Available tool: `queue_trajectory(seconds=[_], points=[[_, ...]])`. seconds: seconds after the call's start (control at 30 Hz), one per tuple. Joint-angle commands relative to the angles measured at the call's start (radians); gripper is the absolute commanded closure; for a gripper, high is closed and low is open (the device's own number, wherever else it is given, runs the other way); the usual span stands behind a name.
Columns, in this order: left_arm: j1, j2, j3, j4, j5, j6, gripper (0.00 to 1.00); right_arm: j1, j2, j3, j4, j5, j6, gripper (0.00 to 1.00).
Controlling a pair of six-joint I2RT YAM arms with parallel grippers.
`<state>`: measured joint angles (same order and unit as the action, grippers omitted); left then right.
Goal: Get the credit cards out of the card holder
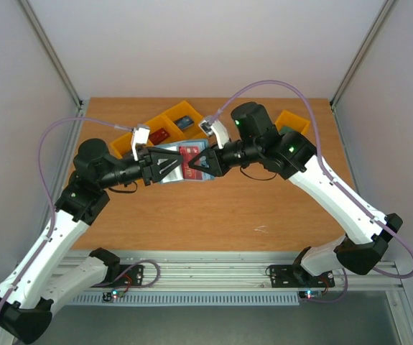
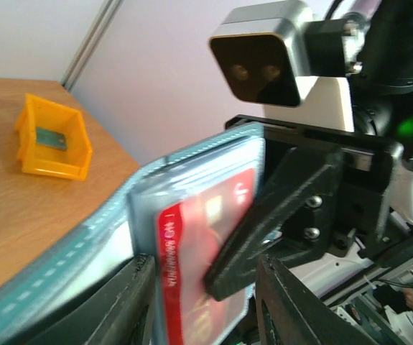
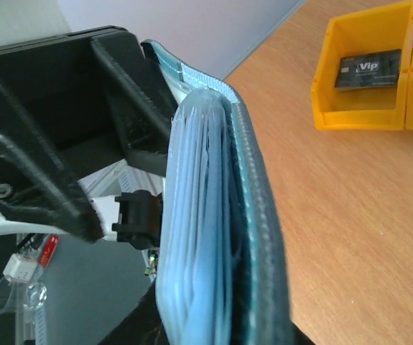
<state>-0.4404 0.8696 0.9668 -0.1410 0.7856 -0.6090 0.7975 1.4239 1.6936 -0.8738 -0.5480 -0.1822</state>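
Observation:
Only my right gripper holds the blue-teal card holder (image 1: pixel 166 152) above the table, between the two grippers. A red credit card (image 2: pixel 199 237) sits in one of its light blue pockets, face towards the left wrist view, and it also shows from above (image 1: pixel 189 153). My left gripper (image 2: pixel 205 266) (image 1: pixel 169 167) is part open, its fingers close to that leaf. My right gripper (image 1: pixel 205 162) is shut on the card holder, one black finger (image 2: pixel 263 223) lying across the red card. In the right wrist view the card holder (image 3: pixel 206 215) is edge-on between the right gripper (image 3: pixel 220 316) jaws.
A row of orange bins (image 1: pixel 169 115) stands at the back of the table, one with a red card (image 1: pixel 159 134) and one with a blue card (image 1: pixel 185 123). One orange bin (image 3: pixel 357 115) holds a dark card (image 3: pixel 368 70). Another bin (image 1: pixel 290 121) stands at the back right.

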Motion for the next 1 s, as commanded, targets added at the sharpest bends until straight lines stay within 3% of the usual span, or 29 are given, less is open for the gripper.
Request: queue_trajectory(seconds=[0.0,0.23,0.57,0.8,0.97], points=[[-0.003,-0.006,0.024,-0.051,-0.059,0.041,0.60,0.009,-0.017,0.037,0.018,-0.051,-0.012,0.99],[-0.004,0.029,0.022,0.037,-0.001,-0.016,0.58,0.041,0.002,0.037,0.015,-0.085,-0.033,0.99],[-0.025,0.053,0.015,0.369,0.240,-0.119,0.63,0.045,0.058,0.070,0.054,-0.040,-0.039,0.99],[-0.026,0.046,0.016,0.438,0.287,-0.165,0.80,0.043,0.149,0.149,0.030,0.086,0.050,0.99],[-0.026,0.044,0.014,0.429,0.285,-0.162,1.00,0.048,0.192,0.182,0.056,0.043,0.073,0.99]])
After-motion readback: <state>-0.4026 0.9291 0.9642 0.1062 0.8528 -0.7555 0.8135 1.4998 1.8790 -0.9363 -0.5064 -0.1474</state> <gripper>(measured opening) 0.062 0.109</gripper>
